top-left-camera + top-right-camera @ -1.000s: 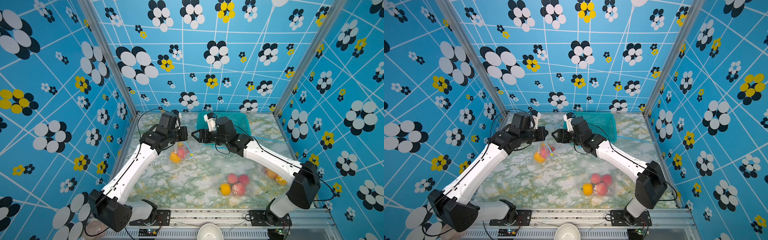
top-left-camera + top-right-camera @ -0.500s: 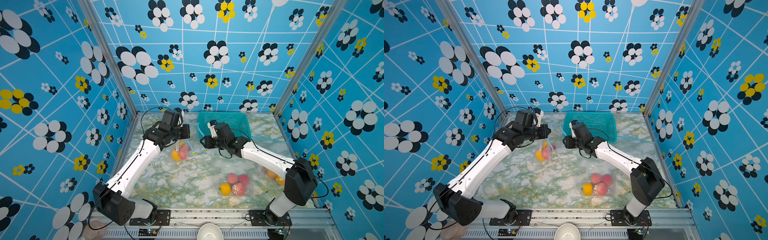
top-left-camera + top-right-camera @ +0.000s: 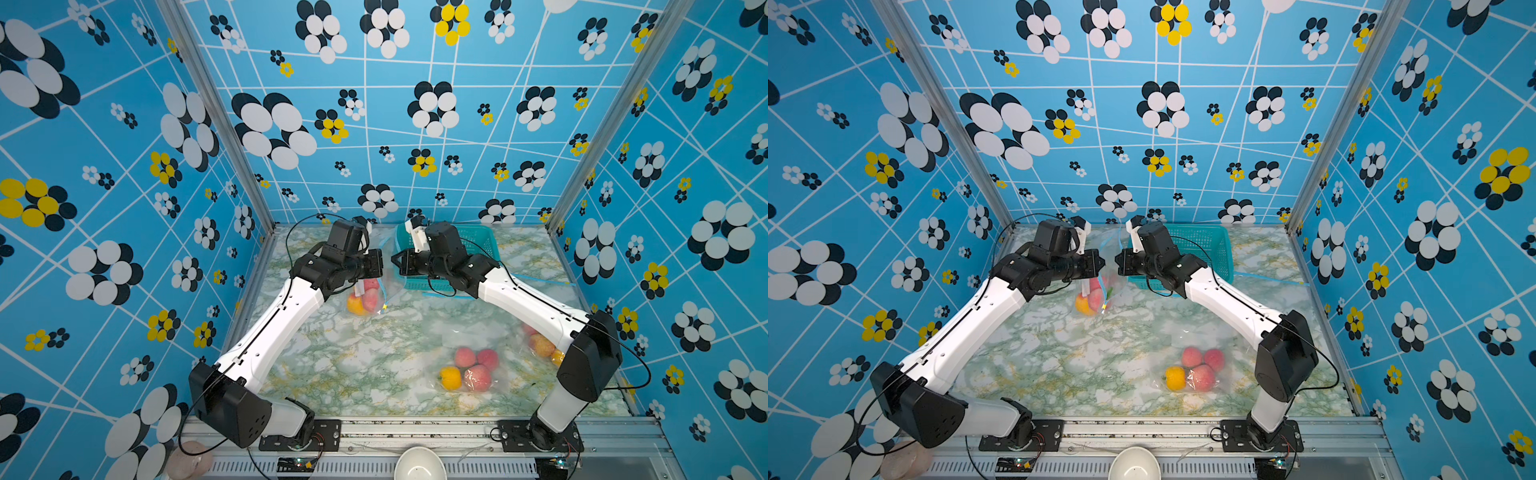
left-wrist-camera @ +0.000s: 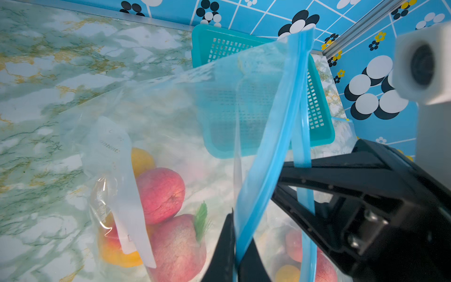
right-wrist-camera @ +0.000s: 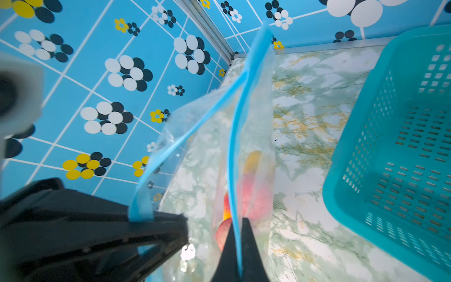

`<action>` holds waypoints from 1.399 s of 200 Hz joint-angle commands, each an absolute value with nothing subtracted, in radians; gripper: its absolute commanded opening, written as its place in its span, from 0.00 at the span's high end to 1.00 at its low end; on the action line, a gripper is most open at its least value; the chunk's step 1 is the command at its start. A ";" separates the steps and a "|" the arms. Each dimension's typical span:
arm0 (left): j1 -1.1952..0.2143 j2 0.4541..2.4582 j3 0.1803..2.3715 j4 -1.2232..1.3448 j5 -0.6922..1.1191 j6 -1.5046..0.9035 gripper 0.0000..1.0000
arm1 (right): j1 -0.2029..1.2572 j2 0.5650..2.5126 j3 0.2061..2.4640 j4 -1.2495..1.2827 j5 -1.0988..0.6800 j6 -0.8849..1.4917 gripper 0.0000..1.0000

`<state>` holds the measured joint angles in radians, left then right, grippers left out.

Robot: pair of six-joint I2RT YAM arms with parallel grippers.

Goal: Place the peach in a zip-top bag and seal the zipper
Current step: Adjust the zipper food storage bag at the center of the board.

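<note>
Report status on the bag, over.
Both shut: left tool on one zipper lip, right tool on the other. Between them, bag holds peaches, mouth open. Teal basket apart, nothing blocking.

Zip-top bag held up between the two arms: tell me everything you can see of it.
The zip-top bag is clear, thin plastic with a blue zipper strip along each lip and a white label panel. It hangs from both tools, unsealed: the left tool pinches one lip, the right tool the other, and the lips meet at the far end. Peaches and yellow fruit sit at its bottom.
</note>
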<state>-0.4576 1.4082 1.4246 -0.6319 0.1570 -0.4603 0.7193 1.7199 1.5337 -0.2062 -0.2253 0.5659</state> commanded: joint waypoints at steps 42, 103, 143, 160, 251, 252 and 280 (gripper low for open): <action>-0.438 1.409 1.511 -0.664 0.137 -0.402 0.69 | 0.713 1.741 1.517 -0.035 -0.374 0.796 1.00; -0.431 1.440 1.640 -0.807 0.165 -0.246 0.50 | 0.606 1.830 1.467 0.110 -0.256 1.100 1.00; -0.435 1.398 1.692 -0.859 0.155 -0.127 0.47 | 0.591 1.869 1.516 0.107 -0.199 1.172 1.00; -0.478 1.351 1.634 -0.830 0.147 -0.057 0.50 | 0.592 1.883 1.538 0.108 -0.191 1.191 1.00; -0.555 1.164 1.220 -0.647 0.065 -0.003 0.54 | 0.589 1.901 1.592 0.105 -0.200 1.218 1.00; -0.556 1.165 1.218 -0.645 0.066 -0.003 0.55 | 0.589 1.901 1.592 0.106 -0.200 1.217 1.00; -0.555 1.209 1.223 -0.605 0.059 -0.009 0.64 | 0.589 1.895 1.591 0.110 -0.207 1.217 1.00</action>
<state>-0.5560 1.1854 1.2198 -0.6807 0.0860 -0.0128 0.5884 1.8912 1.5600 0.0738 -0.2001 1.2121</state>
